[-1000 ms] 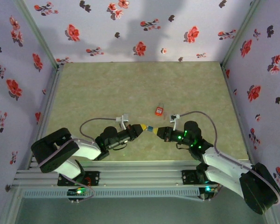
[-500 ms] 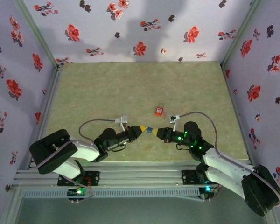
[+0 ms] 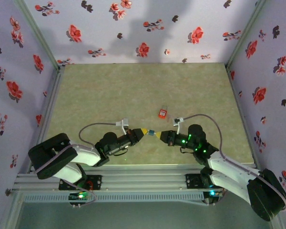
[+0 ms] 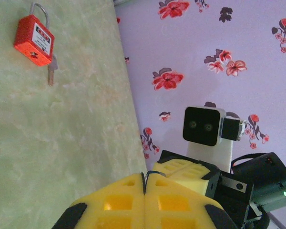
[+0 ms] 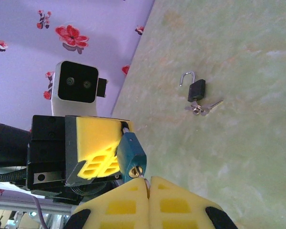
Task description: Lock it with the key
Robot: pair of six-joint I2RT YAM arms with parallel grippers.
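A teal padlock (image 5: 130, 153) hangs above the table between my two grippers, seen as a small blue block (image 3: 151, 133) from above. My left gripper (image 3: 145, 132) is shut on its shackle end, and a dark sliver shows between its yellow fingers (image 4: 119, 200). My right gripper (image 5: 148, 183) is shut on the key (image 5: 143, 177), whose blade sits in the brass keyhole on the padlock's bottom face. The two grippers (image 3: 158, 135) point at each other, tip to tip.
A red padlock (image 3: 162, 113) with a key beside it lies on the green mat (image 3: 133, 90) just beyond the grippers, also clear in the left wrist view (image 4: 34, 39). A small black padlock (image 5: 196, 90) with open shackle and keys (image 5: 203, 108) lies on the mat. Flowered walls enclose the table.
Both grippers, still joined through the padlock and key, have barely moved. The left wrist has drawn back a little to the left.
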